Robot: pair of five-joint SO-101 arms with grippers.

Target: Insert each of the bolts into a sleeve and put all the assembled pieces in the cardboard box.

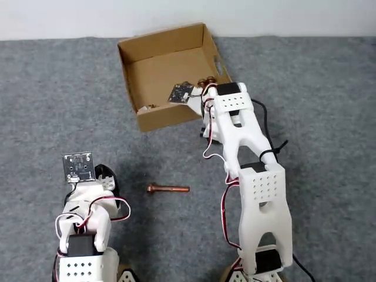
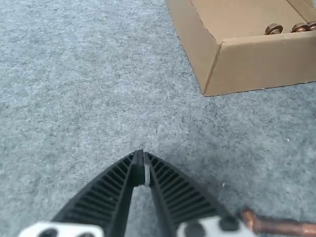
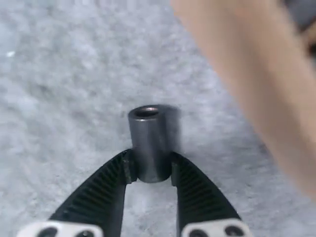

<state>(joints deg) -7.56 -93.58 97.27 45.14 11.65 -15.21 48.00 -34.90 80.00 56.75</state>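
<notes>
A copper bolt (image 1: 168, 188) lies flat on the grey carpet between the two arms, and its head end shows by my left gripper (image 2: 276, 226). My left gripper (image 2: 143, 168) is shut on nothing, low over the carpet at the lower left of the high view, left of the bolt. My right gripper (image 3: 150, 165) is shut on a dark grey sleeve (image 3: 148, 140), held upright just above the carpet beside the cardboard box's (image 1: 161, 120) near right corner. Copper-headed pieces (image 2: 274, 28) lie inside the box (image 2: 256, 64) at its right side (image 1: 205, 82).
The box wall (image 3: 247, 74) rises close beside the held sleeve. My right arm (image 1: 241, 126) stretches from the near edge up to the box. Open carpet (image 1: 70, 88) lies left of the box and around the bolt.
</notes>
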